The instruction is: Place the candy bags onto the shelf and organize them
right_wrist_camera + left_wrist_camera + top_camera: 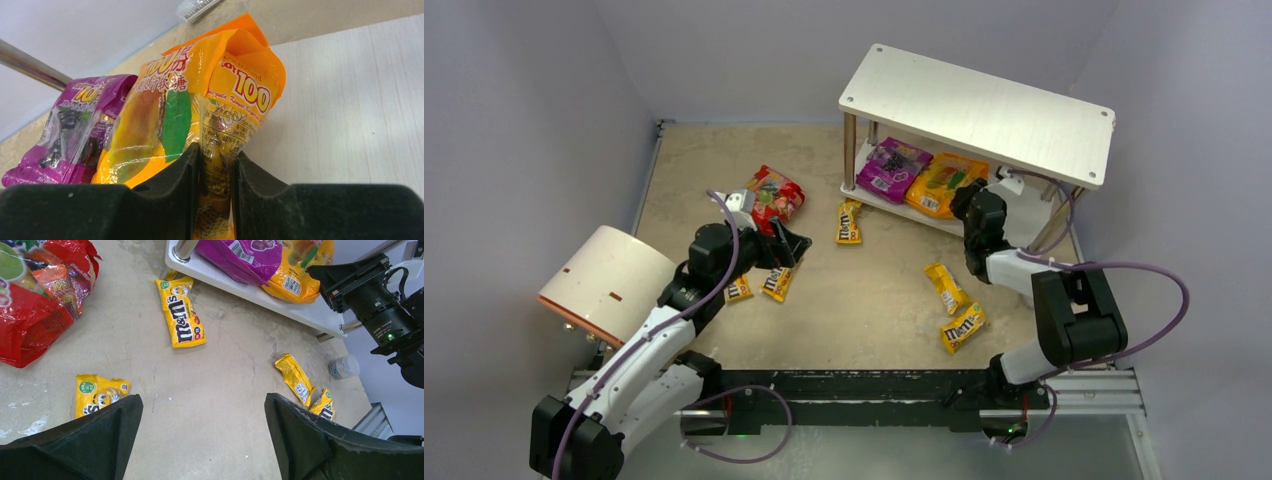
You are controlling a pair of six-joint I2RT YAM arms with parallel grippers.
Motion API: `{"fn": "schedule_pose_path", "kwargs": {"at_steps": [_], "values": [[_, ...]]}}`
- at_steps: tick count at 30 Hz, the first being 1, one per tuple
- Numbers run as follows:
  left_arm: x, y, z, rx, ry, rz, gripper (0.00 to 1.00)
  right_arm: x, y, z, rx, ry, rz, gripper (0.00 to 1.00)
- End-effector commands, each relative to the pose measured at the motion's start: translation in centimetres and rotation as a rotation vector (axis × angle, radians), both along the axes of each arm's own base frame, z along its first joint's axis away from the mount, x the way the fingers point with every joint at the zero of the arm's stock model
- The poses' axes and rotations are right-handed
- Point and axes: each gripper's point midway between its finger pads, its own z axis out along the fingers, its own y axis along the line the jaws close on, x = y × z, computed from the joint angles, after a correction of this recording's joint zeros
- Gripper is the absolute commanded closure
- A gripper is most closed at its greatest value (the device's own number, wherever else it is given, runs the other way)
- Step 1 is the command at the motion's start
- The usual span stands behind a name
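Note:
The shelf point(979, 110) stands at the back right. The purple bag point(892, 168) and the orange bag point(944, 185) lie on its lower board point(350, 110). My right gripper point(216, 165) is shut on the near edge of the orange bag point(220, 95), beside the purple bag point(75, 130). My left gripper point(202, 415) is open and empty above bare table, right of the red bag point(40, 295). Yellow M&M's packets lie loose: one by the shelf post point(182, 312), one by my left finger point(97, 392), another beside it point(738, 290), two at the right point(946, 286) point(963, 326).
A white-and-tan cylinder point(609, 283) lies at the left over my left arm. A small clear round object point(344, 366) sits near the shelf's right post. Grey walls close in the table on three sides.

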Motion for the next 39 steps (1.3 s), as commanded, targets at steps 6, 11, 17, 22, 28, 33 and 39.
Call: {"fn": "schedule_pose_path", "kwargs": {"at_steps": [6,11,17,22,28,33,39], "values": [[0.3,-0.1,0.7,-0.004,-0.039,-0.003,0.01,1.8,2.8,1.0,-0.108,0.007,0.201,0.67],[0.3,-0.1,0.8,-0.005,-0.039,-0.003,0.01,2.0,2.5,1.2,-0.120,0.021,0.187,0.52],[0.3,-0.1,0.6,-0.005,-0.034,-0.001,0.01,1.0,0.6,2.0,-0.115,0.044,0.076,0.35],[0.3,-0.2,0.5,-0.007,-0.030,-0.006,0.01,-0.2,0.3,3.1,-0.100,0.031,0.070,0.24],[0.2,-0.4,0.5,-0.018,-0.028,-0.014,0.01,-2.4,2.7,3.0,-0.066,0.041,0.226,0.20],[0.2,-0.5,0.4,-0.019,-0.025,-0.016,0.01,-4.1,3.9,1.4,-0.011,0.074,0.289,0.22],[0.3,-0.6,0.2,-0.023,-0.015,-0.022,0.01,-3.0,2.9,0.7,0.001,0.089,0.211,0.33]]}}
